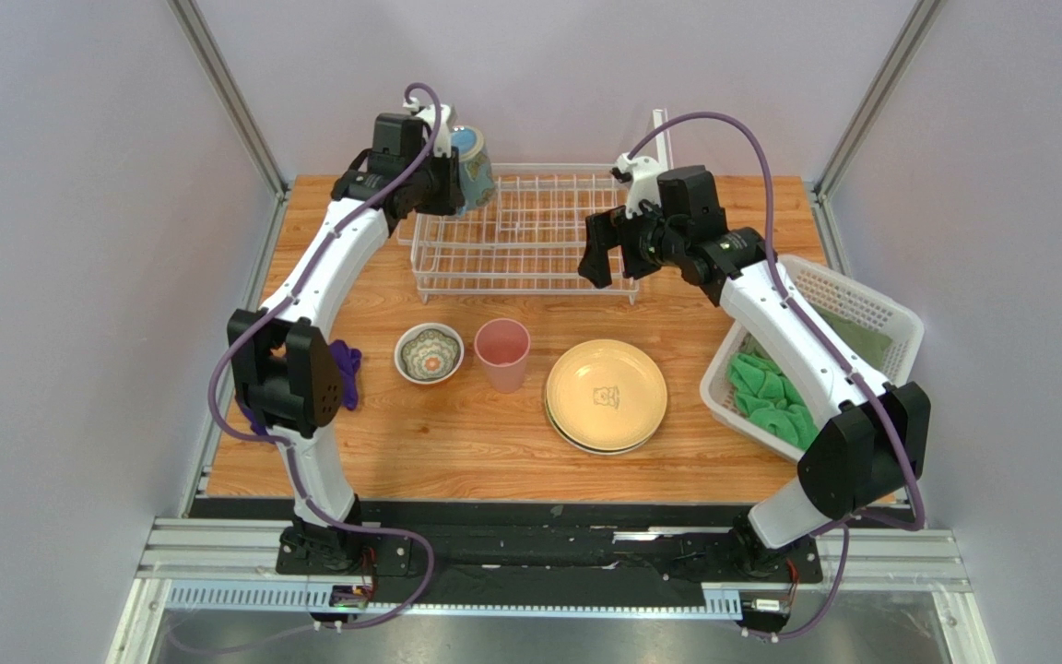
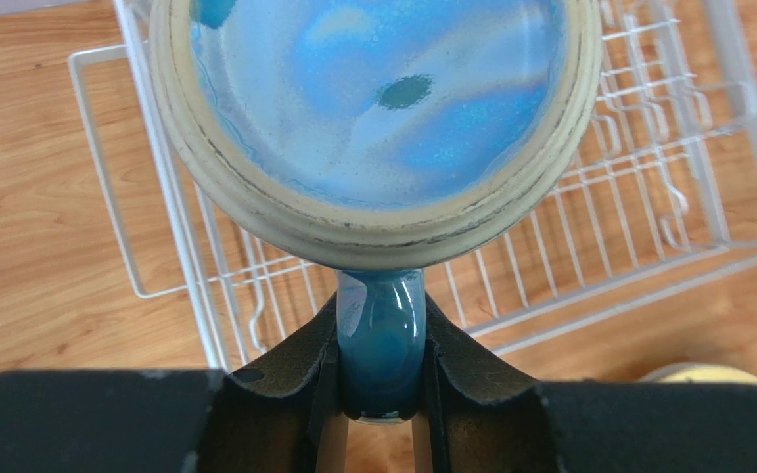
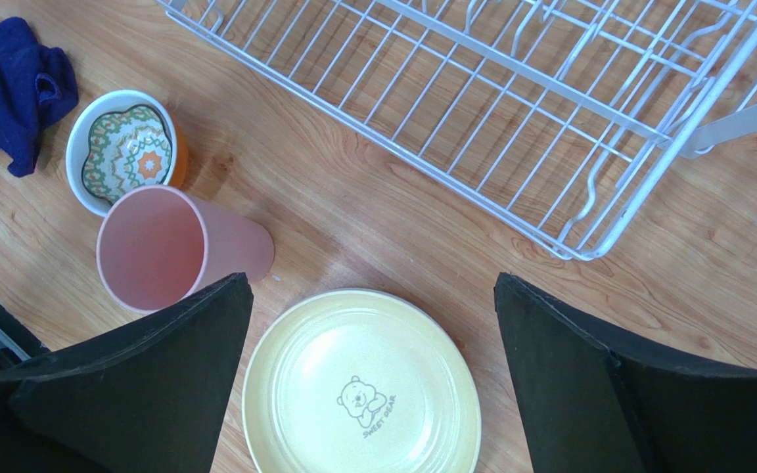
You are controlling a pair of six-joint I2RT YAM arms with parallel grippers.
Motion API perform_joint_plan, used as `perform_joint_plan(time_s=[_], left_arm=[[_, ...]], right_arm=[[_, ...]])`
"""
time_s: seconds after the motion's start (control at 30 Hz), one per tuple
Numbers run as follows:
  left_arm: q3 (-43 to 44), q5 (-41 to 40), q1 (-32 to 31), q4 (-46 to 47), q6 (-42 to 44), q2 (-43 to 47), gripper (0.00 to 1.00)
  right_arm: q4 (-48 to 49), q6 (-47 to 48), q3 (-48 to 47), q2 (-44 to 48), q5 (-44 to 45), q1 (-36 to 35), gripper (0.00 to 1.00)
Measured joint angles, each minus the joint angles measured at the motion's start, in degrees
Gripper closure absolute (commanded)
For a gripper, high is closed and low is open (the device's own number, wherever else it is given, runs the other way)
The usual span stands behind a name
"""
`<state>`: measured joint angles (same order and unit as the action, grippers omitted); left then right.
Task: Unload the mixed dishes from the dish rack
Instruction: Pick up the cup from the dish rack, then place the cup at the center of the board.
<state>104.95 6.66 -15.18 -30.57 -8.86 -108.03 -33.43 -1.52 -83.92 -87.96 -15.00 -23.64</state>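
L pincer (image 2: 379, 389) is clamped on the handle of the blue mug (image 2: 373, 108). Mug sticks out ahead, over the far-left corner of the dish rack (image 1: 537, 235). R pincer (image 3: 373, 291) is wide apart, empty.

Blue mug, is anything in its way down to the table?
The left pincer holds the blue mug by its handle over the dish rack. The rack's low wire side stands before the open table.
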Motion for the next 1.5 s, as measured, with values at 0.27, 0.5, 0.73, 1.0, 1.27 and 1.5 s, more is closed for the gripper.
perform_joint_plan(time_s=[0.27, 0.5, 0.73, 1.0, 1.27, 1.5], left_arm=[[-2.2, 13.9, 3.2, -1.9, -3.8, 5.9, 1.0], [-5.6, 27.2, 8.6, -0.7, -11.3, 7.1, 1.0], [-12.6, 39.0, 11.9, 4.3, -20.0, 7.1, 1.0], [-18.8, 48.3, 12.1, 13.9, -30.5, 8.9, 1.0], [-26.0, 54.6, 12.1, 35.1, -47.8, 10.3, 1.0], [-31.0, 56.0, 12.1, 52.3, -62.9, 10.3, 1.0]], right_arm=[[4.6, -1.0, 0.7, 2.0, 1.3, 0.7, 0.02], [7.9, -1.2, 0.6, 3.2, 3.1, 0.7, 0.02], [13.0, -2.1, 1.0, 3.7, 6.2, 0.7, 0.01], [20.3, -5.7, 2.4, 4.1, 8.5, 0.9, 0.07], [31.3, -10.3, 10.7, 4.1, 9.0, 0.9, 0.2], [35.7, -14.3, 13.8, 4.2, 8.3, 0.9, 0.23]])
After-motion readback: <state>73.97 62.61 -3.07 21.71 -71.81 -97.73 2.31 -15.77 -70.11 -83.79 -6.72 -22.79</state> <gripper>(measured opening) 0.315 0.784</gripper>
